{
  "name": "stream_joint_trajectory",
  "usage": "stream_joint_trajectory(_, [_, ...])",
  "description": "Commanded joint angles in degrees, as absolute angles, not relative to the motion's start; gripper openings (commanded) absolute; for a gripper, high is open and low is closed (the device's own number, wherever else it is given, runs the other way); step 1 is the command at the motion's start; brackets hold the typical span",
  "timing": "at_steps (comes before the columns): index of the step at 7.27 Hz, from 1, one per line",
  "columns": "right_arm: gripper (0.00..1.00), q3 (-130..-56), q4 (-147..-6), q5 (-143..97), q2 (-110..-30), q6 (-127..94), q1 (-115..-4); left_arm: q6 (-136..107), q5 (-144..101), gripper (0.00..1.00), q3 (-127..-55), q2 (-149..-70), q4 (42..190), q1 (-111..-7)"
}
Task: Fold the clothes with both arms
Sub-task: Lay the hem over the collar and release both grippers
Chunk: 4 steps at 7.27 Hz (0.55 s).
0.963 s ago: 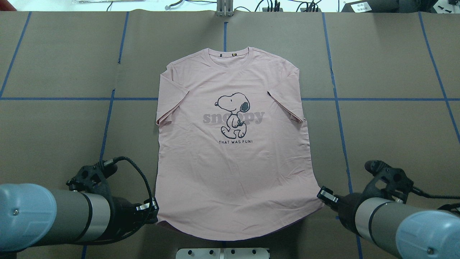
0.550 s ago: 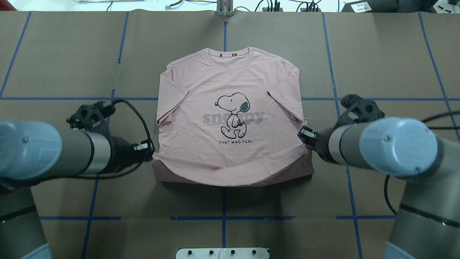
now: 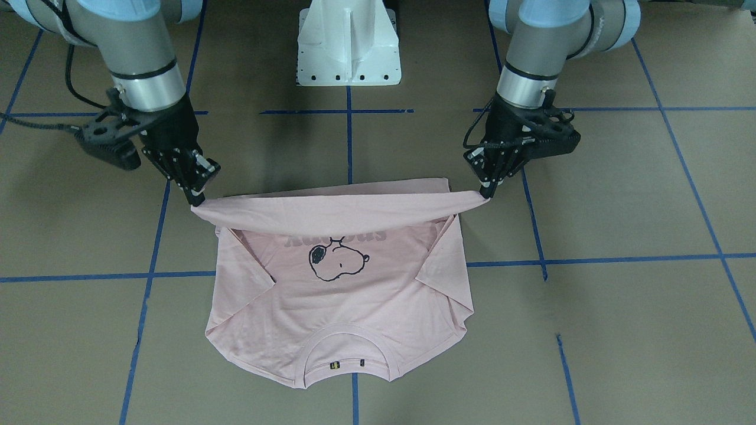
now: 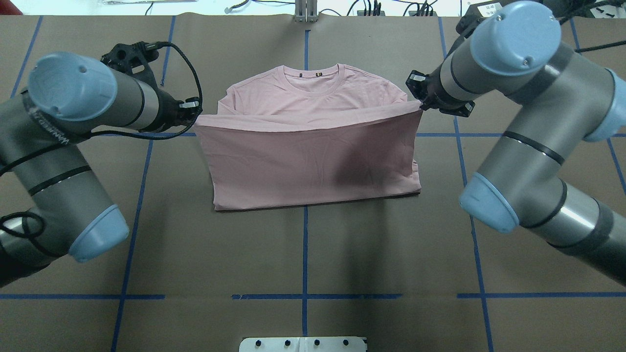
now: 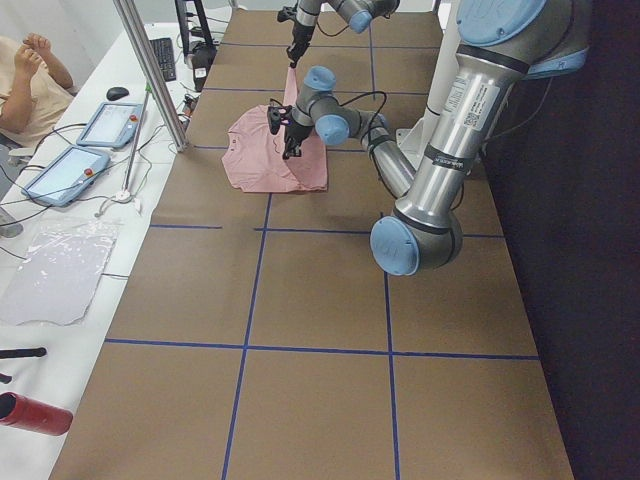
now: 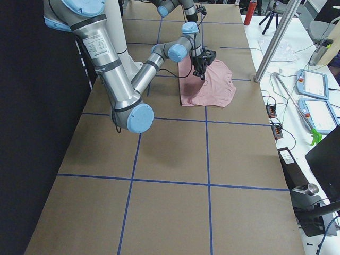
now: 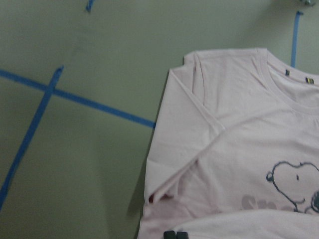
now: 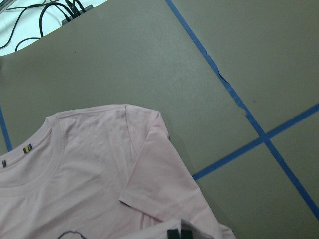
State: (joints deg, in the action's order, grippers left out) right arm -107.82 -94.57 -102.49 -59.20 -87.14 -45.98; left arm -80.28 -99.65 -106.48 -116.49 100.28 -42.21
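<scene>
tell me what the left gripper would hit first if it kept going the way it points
Probably the T-shirt itself: the left gripper, shut on the lifted hem, points down and inward toward the sleeve lying flat on the table. Depth is unclear.

Brown paper covers the whole tabletop (image 4: 391, 244), gridded with blue tape (image 4: 342, 296). Alongside the tabletop runs a white desk (image 5: 70, 345) carrying tablets (image 5: 110, 123); a metal post (image 5: 150, 70) rises at the tabletop's edge.
</scene>
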Motion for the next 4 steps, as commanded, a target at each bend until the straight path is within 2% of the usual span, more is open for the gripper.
stream_joint_trajectory(1, [0.00,-94.37,-90.74,-102.31,-52.85,-82.81,-48.42,-79.80,-96.18,0.00,-90.27,-124.59,106.48,-44.29])
stream_joint_trajectory(2, [0.00,-88.04,-83.83,-102.22,-51.69,-82.88,-48.43,-79.80,-95.02,0.00,-82.69,-127.59,112.09,-44.21])
stream_joint_trajectory(4, [0.00,-74.35,-72.49,-100.74,-48.71,-82.79,-48.34,-79.98,-94.40,0.00,-72.65,-129.98,119.41,-44.21])
